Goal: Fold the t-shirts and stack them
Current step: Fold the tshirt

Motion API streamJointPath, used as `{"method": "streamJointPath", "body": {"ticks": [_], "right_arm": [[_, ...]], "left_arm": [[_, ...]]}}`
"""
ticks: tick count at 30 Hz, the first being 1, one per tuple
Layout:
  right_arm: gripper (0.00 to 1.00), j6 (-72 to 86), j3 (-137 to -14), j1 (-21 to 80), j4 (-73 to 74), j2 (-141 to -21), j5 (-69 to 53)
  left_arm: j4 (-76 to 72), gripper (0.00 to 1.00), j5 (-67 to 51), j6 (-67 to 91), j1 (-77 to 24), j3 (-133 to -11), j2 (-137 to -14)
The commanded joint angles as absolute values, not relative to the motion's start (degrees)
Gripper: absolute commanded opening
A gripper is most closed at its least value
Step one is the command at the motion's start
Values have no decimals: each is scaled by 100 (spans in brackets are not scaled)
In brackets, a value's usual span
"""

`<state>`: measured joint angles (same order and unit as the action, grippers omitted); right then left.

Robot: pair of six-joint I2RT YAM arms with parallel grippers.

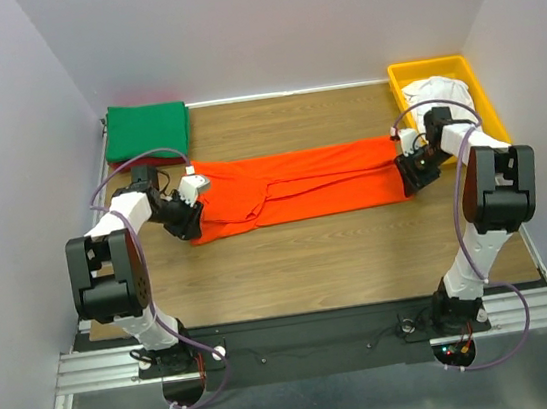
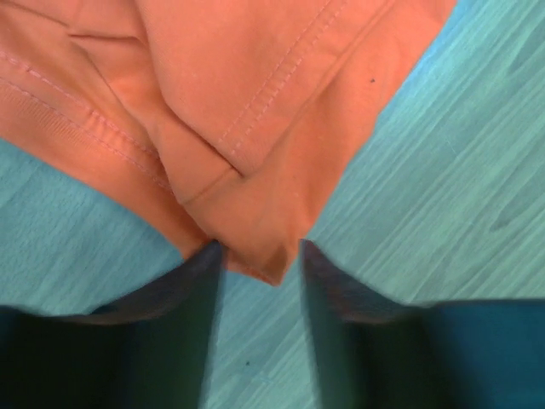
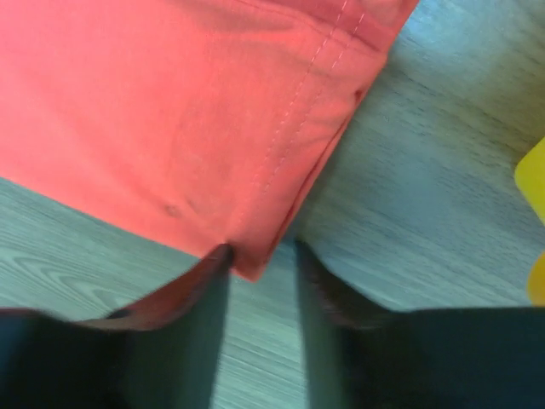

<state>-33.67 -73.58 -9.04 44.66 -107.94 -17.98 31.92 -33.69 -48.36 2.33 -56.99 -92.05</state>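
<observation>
A bright orange t-shirt, folded lengthwise into a long strip, lies across the middle of the wooden table. My left gripper is at its near left corner. In the left wrist view that gripper stands open, with the tip of the orange corner lying between the fingertips and not pinched. My right gripper is at the near right corner. In the right wrist view it is open too, and the hemmed orange corner pokes into the gap. A folded green t-shirt sits at the back left. A white t-shirt lies crumpled in the tray.
A yellow plastic tray stands at the back right corner, just behind my right arm; its edge shows in the right wrist view. Grey walls close in the table on three sides. Bare wood lies between the orange shirt and the arm bases.
</observation>
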Motion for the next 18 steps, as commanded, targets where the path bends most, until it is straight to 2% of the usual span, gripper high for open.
{"method": "streamJointPath", "body": {"ticks": [1, 3, 4, 6, 15, 18], "right_arm": [[35, -3234, -7401, -940, 4368, -10898, -2004], [24, -3269, -7339, -940, 4386, -10837, -1960], [11, -3304, -7295, -940, 4386, -10793, -1943], [1, -3392, -7199, -940, 4386, -10610, -1838], [1, -4025, -6873, -949, 4412, -10046, -1178], [1, -4122, -6803, -949, 4412, -10063, -1221]], "left_arm": [[3190, 28, -3516, -4851, 220, -5748, -9413], [3374, 16, -3498, -4913, 220, -5774, -9448], [3445, 6, -3463, -4939, 228, -5783, -9440], [3629, 0, -3376, -4992, 263, -5731, -9361], [4130, 0, -2848, -5080, 378, -5633, -8745], [4393, 0, -3066, -5238, 369, -5853, -8719]]}}
